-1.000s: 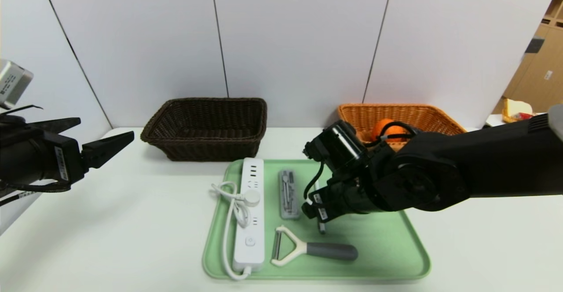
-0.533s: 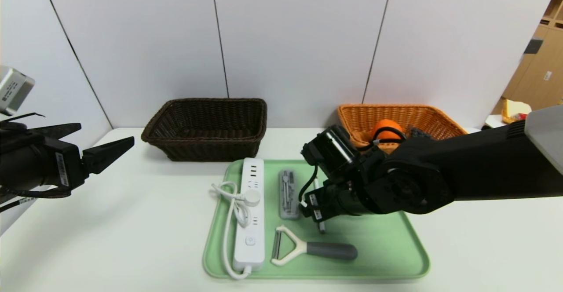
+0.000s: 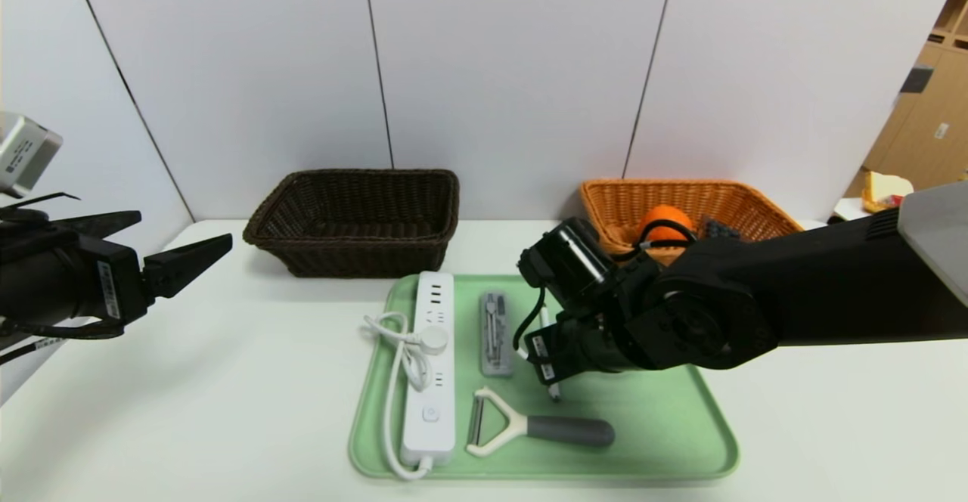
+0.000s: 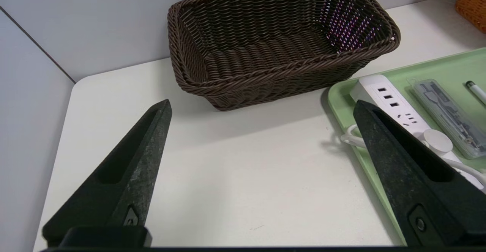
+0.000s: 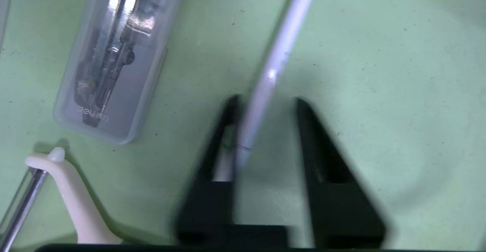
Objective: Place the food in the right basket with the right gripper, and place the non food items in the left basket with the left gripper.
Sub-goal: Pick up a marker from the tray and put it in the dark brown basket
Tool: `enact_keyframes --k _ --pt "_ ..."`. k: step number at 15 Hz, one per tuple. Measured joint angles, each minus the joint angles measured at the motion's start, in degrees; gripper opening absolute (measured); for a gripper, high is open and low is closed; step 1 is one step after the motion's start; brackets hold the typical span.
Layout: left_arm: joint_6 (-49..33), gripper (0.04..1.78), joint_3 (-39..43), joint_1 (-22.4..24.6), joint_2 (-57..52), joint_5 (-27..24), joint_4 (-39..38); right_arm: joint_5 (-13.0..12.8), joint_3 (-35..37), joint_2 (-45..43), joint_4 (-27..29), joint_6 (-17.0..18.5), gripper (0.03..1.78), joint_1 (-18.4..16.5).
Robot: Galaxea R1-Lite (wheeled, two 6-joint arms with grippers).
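My right gripper [image 5: 267, 101] is low over the green tray [image 3: 665, 426], closing, its fingers astride the white pen [image 5: 281, 47], which lies against one finger. In the head view its wrist hides most of the pen [image 3: 554, 391]. The grey case [image 3: 495, 333], the white power strip [image 3: 432, 358] and the peeler [image 3: 529, 428] lie on the tray. The round orange fruit [image 3: 658, 222] and a dark bit of the cake slice [image 3: 715, 227] sit in the orange-tan basket [image 3: 726, 203]. My left gripper [image 3: 185, 230] is open and empty, held above the table's left side, before the empty dark brown basket [image 4: 281, 43].
The tray sits at the table's front centre, both baskets behind it against the white wall panels. The case [image 5: 114, 62] and the peeler's head [image 5: 72, 195] lie close beside my right gripper. The power strip's coiled cord [image 3: 393, 339] hangs over the tray's left rim.
My right arm has sunk lower onto the tray over the pen, uncovering more of the orange fruit behind it. The left arm has barely moved.
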Motion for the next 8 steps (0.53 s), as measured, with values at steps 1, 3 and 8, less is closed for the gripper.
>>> enact_keyframes --k 1,3,8 --pt "0.0 1.69 0.0 0.0 0.0 0.0 0.0 -0.1 0.0 0.0 0.0 0.0 0.05 0.0" --pt "0.0 1.69 0.0 0.0 0.0 0.0 0.0 -0.1 0.0 0.1 -0.2 0.0 0.05 0.0" --pt "0.0 1.69 0.2 0.0 0.0 0.0 0.0 -2.3 -1.6 -0.8 -1.4 -0.5 0.05 -0.1"
